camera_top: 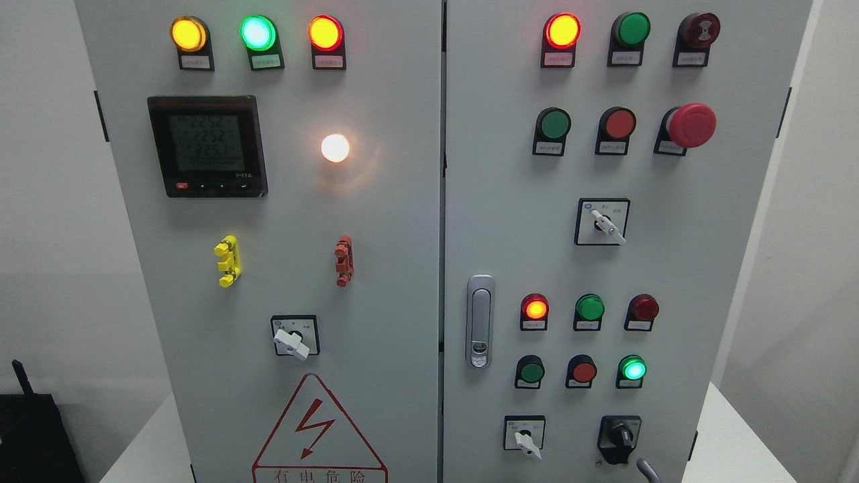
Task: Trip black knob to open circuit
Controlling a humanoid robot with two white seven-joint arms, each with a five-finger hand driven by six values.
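The black knob (619,436) sits on a black square plate at the lower right of the grey cabinet's right door (678,268). Its grip stands roughly upright. A small grey curved tip of my right hand (646,471) pokes in at the bottom edge, just below and right of the knob and apart from it. The rest of that hand is out of view. My left hand is not in view.
White selector switches (527,439) (607,225) (290,342), lit and unlit indicator lamps, push buttons, a red mushroom stop button (691,125) and a door latch (480,330) stick out from the doors. The left door carries a meter (207,145).
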